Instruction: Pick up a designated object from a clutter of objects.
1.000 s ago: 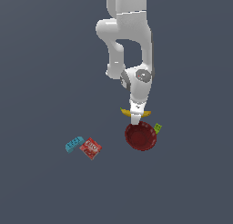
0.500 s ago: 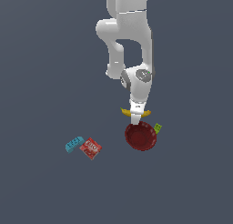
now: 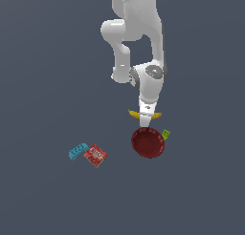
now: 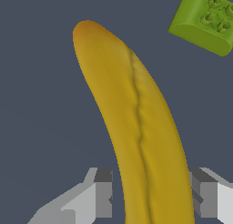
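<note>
Smooth, glossy white rounded arm [image 3: 136, 33] with chunky bulbous joints and a grey disc cap on the wrist joint. The blocky light-grey two-fingered gripper [image 4: 152, 198] has darker grey pads.

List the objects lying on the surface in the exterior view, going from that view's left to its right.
Blue toy brick → red box → dark red bowl → small green block.
</note>
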Motion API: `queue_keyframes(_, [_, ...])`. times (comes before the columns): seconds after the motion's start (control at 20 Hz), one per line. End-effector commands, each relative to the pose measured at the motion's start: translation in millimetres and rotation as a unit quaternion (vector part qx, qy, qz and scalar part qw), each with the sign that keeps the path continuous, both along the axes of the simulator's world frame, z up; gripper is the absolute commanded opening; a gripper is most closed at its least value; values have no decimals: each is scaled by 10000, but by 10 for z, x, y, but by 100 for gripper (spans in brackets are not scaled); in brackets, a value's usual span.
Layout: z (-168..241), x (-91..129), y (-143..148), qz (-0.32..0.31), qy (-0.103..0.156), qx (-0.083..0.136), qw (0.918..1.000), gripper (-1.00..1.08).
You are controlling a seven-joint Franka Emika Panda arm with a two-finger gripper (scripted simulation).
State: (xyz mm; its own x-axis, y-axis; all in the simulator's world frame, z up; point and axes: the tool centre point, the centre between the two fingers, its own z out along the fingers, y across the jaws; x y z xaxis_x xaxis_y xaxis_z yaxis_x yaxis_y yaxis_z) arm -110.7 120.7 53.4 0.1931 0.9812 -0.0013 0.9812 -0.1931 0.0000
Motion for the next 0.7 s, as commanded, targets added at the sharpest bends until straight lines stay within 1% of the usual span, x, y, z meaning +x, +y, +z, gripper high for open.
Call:
queue_keyframes(0.0, [155,6,38,4,-9,0,10000,-100])
queue_keyframes(0.25, [540,8,136,8,-6,2,10000,-100])
queue_keyframes(0.65, [1265,12,325,16,1,18,10000,-100])
